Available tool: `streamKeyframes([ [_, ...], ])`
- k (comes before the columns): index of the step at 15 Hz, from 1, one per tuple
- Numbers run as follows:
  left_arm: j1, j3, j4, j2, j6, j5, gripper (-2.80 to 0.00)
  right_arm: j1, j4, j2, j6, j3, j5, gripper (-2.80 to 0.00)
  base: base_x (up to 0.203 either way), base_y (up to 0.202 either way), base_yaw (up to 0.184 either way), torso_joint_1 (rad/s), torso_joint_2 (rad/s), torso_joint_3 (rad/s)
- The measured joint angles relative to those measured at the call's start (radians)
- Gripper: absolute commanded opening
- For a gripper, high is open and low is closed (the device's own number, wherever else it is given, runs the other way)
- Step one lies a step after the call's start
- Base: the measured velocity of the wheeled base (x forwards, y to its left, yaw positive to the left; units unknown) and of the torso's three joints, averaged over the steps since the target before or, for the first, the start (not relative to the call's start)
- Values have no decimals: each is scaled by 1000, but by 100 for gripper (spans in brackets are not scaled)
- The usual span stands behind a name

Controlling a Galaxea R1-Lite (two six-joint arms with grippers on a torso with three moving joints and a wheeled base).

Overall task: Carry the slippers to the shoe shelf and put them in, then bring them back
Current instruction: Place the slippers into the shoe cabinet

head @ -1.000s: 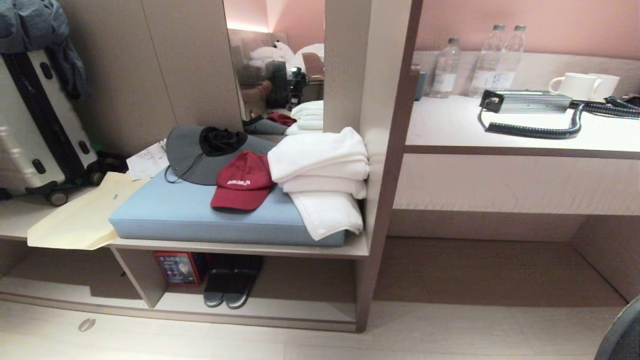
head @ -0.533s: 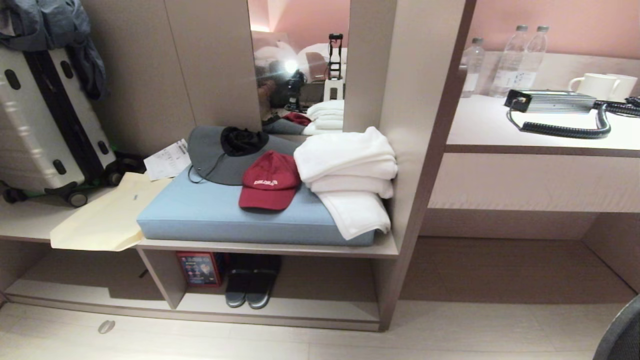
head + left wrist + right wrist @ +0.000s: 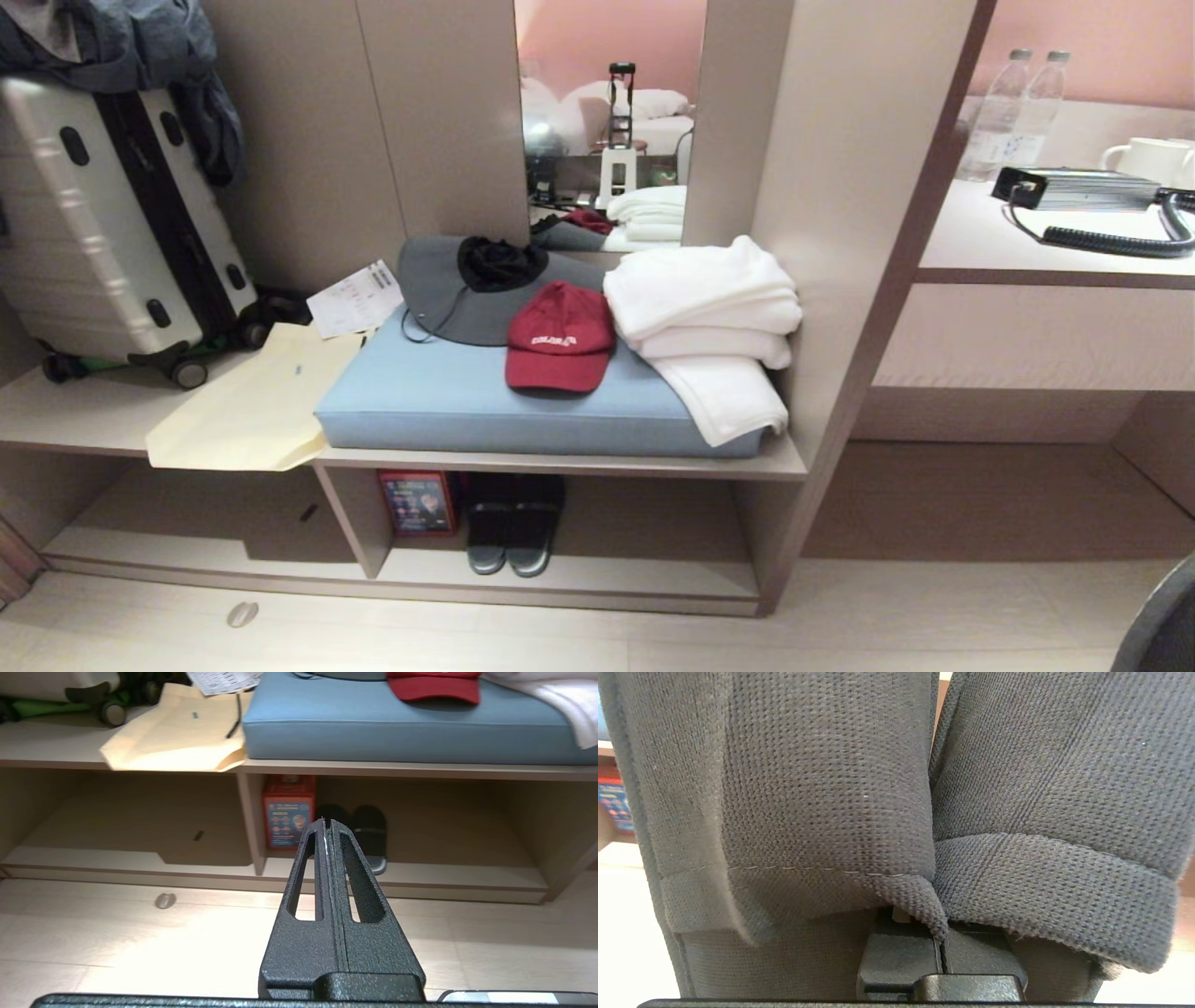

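Two slippers [image 3: 924,788], pinched in right tool [image 3: 941,947]

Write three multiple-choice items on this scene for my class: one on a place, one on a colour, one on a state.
1. Where does the red cap lie?
A. on the floor
B. on the blue cushion
C. on the desk

2. What colour are the folded towels?
A. white
B. green
C. black

3. How is the left gripper?
A. wide open
B. holding the cap
C. shut and empty

Answers: 1 B, the cap rests on the cushion top beside the towels. 2 A, the whole stack is white. 3 C, the left wrist view shows its fingers pressed together with nothing between them.
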Motion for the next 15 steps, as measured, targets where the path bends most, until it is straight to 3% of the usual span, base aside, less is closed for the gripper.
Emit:
streamKeyframes([
  [15,0,0,0,0,2,0,-280,0,0,0,-1,0,0,-280,0,193,-2,2,2,3],
])
